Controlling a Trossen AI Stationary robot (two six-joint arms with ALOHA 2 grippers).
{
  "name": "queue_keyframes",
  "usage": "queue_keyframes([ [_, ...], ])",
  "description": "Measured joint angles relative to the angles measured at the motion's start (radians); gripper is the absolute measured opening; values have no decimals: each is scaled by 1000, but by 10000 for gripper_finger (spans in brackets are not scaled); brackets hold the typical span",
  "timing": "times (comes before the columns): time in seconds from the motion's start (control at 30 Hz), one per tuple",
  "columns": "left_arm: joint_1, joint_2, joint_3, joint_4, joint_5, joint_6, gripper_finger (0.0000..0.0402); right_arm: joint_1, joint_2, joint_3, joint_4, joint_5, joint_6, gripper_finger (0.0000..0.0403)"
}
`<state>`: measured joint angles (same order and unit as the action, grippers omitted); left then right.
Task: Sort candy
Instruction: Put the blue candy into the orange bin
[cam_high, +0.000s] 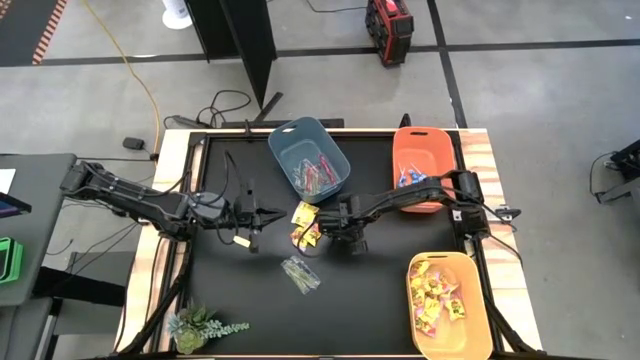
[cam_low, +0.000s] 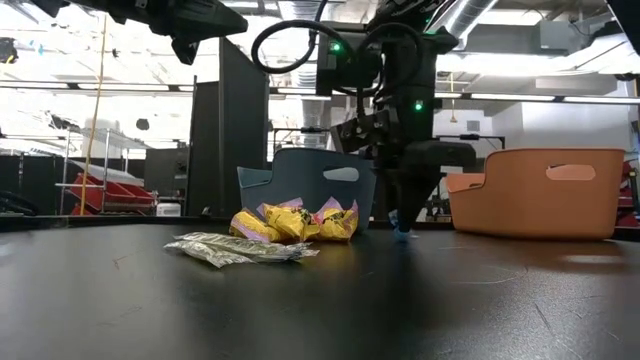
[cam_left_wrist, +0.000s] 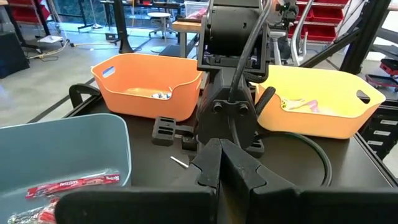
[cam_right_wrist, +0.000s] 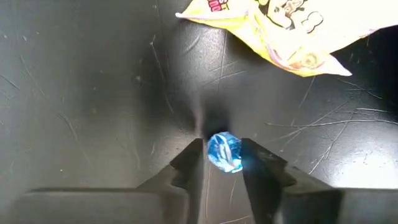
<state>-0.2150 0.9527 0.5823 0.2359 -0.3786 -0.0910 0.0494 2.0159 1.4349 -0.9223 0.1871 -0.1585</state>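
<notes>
My right gripper (cam_right_wrist: 224, 163) points down at the table's middle, closing on a blue-wrapped lollipop (cam_right_wrist: 224, 152), which also shows under the fingers in the low view (cam_low: 402, 232). Yellow packets (cam_high: 305, 225) lie in a small heap on the table just left of it. Clear-wrapped sticks (cam_high: 300, 272) lie flat nearer the front edge. My left gripper (cam_left_wrist: 221, 168) hovers shut and level above the table, left of the heap (cam_high: 255, 228), and holds nothing. My right gripper is closing its two fingertips around the lollipop's blue-wrapped head (cam_right_wrist: 225, 144), coming from above and pointing down. The head sits at the fingers' free ends and rests on the black table top.
A blue-grey bin (cam_high: 308, 158) with pinkish sticks stands at the far middle. An orange bin (cam_high: 425, 165) is at the far right and a yellow bin (cam_high: 448, 305) holding yellow packets at the near right. A small plant (cam_high: 200, 325) sits at the near left corner.
</notes>
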Motion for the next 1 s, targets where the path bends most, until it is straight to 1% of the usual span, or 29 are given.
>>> queue_keyframes([
  [0.23,0,0,0,-1,0,0,2,-6,0,0,8,9,-8,22],
  [0.3,0,0,0,-2,0,0,2,-6,-4,0,2,10,-14,7],
  [0.47,0,0,1,-9,0,0,2,10,-35,11,-68,37,-4,3],
  [0.6,0,0,1,-18,0,0,2,30,-116,16,-128,101,33,1],
  [0.7,0,0,1,-24,0,0,2,46,-201,16,-171,173,69,1],
  [0.83,0,0,1,-33,0,0,2,58,-348,16,-259,298,145,1],
  [0.93,0,0,1,-41,0,0,2,47,-453,16,-367,387,249,0],
  [1.0,0,0,1,-43,-1,-1,2,28,-513,16,-447,422,333,0],
])
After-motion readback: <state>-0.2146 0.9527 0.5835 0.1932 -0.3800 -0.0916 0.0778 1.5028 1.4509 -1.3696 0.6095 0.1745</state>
